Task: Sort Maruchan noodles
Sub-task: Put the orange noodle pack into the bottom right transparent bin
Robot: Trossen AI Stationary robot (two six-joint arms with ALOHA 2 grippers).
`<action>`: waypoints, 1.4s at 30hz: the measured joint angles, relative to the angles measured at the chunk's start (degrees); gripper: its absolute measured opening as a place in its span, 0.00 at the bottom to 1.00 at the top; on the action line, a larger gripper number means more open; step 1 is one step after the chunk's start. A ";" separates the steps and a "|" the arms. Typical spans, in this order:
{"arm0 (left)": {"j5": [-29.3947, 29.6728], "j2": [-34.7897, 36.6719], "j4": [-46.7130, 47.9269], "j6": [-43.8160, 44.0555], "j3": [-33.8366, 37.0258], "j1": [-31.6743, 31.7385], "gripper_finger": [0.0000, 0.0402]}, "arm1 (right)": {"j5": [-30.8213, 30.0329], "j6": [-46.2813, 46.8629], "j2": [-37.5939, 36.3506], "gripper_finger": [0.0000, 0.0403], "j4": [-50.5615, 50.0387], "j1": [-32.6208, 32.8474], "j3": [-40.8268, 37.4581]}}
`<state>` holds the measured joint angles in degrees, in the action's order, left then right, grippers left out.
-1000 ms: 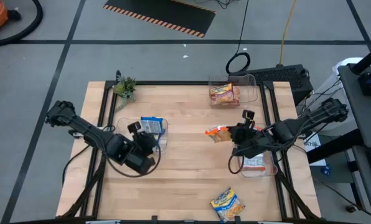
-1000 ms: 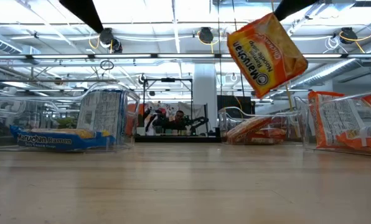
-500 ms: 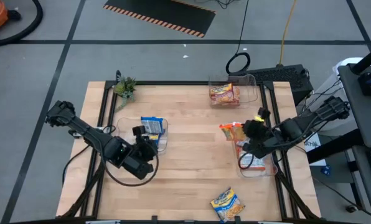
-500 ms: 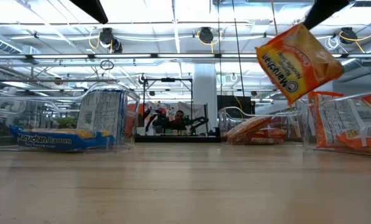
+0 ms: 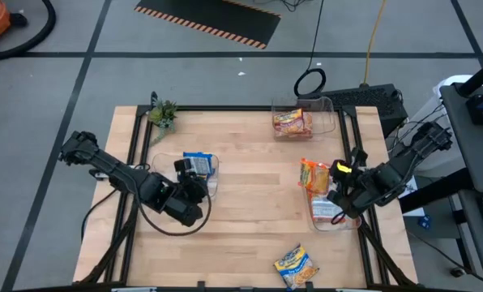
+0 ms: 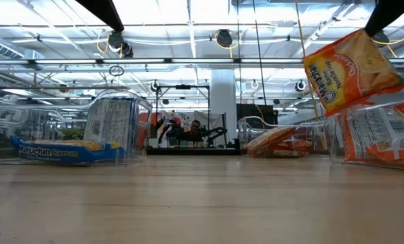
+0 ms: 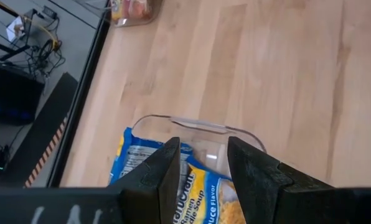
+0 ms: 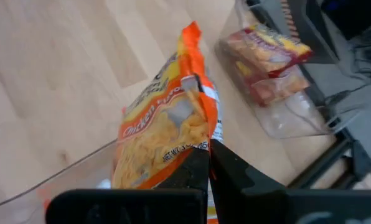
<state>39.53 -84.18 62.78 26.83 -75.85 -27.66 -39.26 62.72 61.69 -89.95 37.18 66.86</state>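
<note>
A: Where's the right gripper?

B: By the table's right edge, over the right bin. Its fingers are clamped on the edge of an orange packet, which hangs in the air, tilted, at the bin's far left corner.

A: Anything in that bin?

B: A silver-white packet with red.

A: And the left gripper?

B: Over the left bin, fingers part-way apart with nothing between them. A blue-and-yellow packet lies in the bin right under them.

A: The other noodles?

B: Red ones in the far bin, and a yellow packet loose on the table near the front edge, right of centre.
</note>
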 joint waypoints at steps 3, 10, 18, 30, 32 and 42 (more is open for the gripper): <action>0.02 0.00 -0.06 -0.98 0.02 0.81 0.35 | 0.53 0.68 -0.06 0.00 -0.05 0.98 -0.05; 0.04 0.00 -0.07 -2.58 0.01 2.58 0.35 | 2.34 2.59 -0.06 0.00 -0.06 1.56 -0.07; 0.02 0.00 -2.67 -3.53 0.02 4.12 0.35 | -1.28 -2.64 -4.18 0.00 -0.07 0.65 -0.07; -0.57 0.00 -12.78 -13.91 0.00 5.73 0.35 | 7.92 -4.47 -10.00 0.00 -0.05 0.67 -3.70; -0.60 0.00 -13.47 -14.39 0.01 5.89 0.35 | 9.49 -2.52 -10.07 0.00 0.00 0.67 -6.83; -0.72 0.00 -15.28 -14.84 0.02 5.90 0.35 | 12.22 4.26 -10.66 0.10 0.07 0.70 -15.01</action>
<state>38.81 -84.18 47.50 11.98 -75.83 -21.76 -27.04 66.98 51.03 -89.88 37.88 51.85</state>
